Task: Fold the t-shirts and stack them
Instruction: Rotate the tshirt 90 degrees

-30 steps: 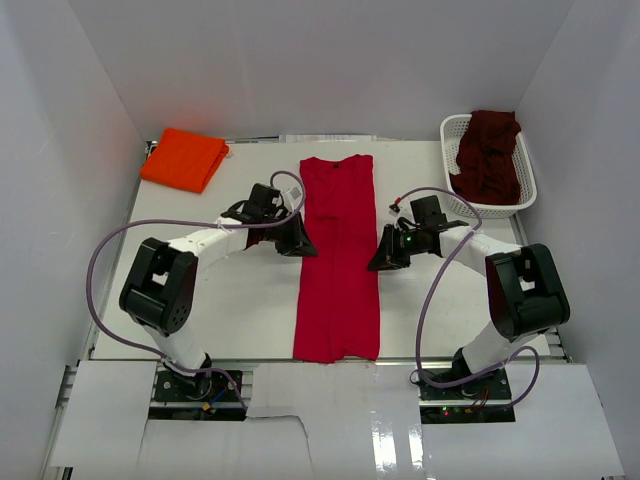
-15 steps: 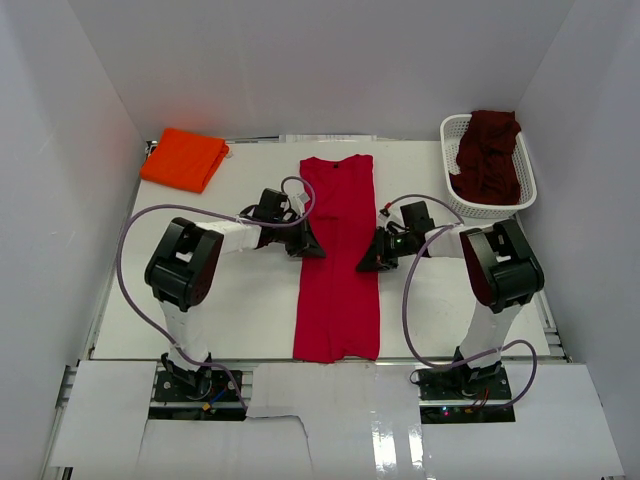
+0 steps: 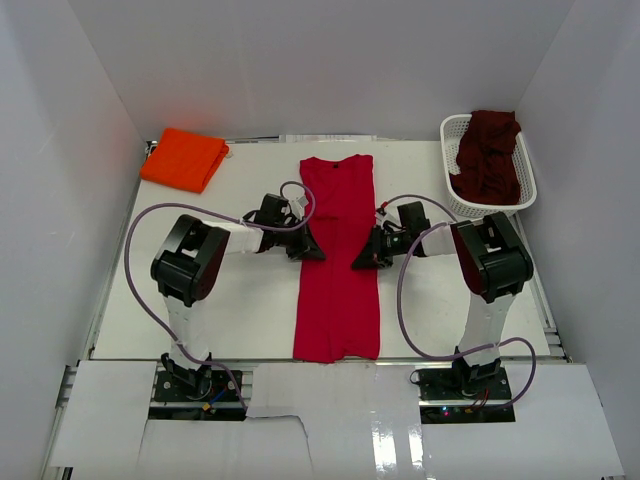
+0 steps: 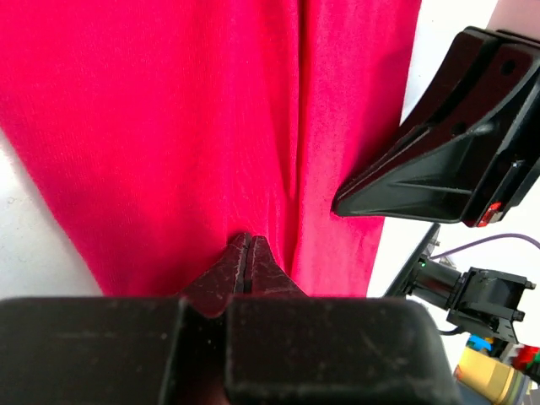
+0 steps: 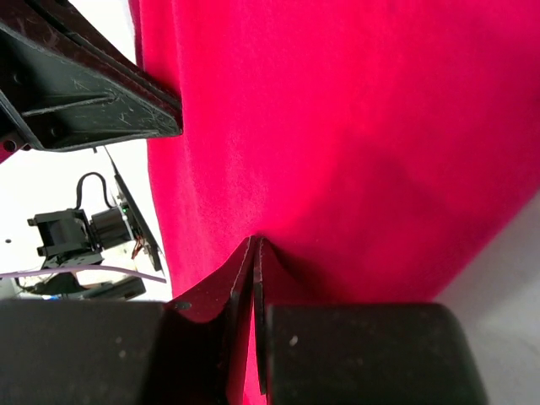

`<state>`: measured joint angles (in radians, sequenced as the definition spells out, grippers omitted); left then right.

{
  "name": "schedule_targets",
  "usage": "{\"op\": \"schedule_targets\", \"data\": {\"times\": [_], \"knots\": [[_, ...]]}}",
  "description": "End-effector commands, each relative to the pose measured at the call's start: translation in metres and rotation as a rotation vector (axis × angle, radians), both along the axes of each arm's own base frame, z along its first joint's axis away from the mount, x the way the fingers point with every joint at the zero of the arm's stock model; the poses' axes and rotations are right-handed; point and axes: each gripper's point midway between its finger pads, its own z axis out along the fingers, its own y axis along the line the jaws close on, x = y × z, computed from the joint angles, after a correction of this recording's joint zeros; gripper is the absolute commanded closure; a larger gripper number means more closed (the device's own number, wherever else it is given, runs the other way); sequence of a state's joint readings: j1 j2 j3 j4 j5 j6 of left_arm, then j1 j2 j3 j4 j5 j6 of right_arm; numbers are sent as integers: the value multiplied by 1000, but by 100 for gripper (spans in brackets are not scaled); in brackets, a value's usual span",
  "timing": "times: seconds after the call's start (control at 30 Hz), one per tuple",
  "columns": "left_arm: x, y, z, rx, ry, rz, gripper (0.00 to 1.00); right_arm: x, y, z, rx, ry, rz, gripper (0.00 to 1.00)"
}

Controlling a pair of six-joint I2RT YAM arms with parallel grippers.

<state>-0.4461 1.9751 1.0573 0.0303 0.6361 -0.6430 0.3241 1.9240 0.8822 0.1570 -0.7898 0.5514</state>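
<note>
Drawn inward since earlier: my left pincer [image 3: 311,249] and right pincer [image 3: 361,261] pinch red t-shirt [image 3: 338,295] either side of its middle, table [image 3: 230,305] centre. Orange t-shirt [image 3: 183,158]: far-left corner. Maroon t-shirt [image 3: 490,150]: basket [image 3: 452,130], far-right corner.

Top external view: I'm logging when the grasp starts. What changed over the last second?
The left fingers and right fingers swung inward and down to the bright red cloth t-shirt and closed, pinching it on either side of its middle. The shirt itself lay flat throughout; the folded bright orange t-shirt and the dark maroon t-shirt in the white plastic lattice basket stayed put.
</note>
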Motion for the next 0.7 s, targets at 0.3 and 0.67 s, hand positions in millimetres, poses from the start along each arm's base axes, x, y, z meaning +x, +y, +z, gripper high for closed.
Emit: {"op": "schedule_targets", "data": {"times": [0.3,0.67], "knots": [[20,6,-25,42,-8,53,100,29,0,-13,-32,-30,-23,92],[60,10,-38,15,9,91,100,74,-12,-13,-38,-38,-70,92]]}}
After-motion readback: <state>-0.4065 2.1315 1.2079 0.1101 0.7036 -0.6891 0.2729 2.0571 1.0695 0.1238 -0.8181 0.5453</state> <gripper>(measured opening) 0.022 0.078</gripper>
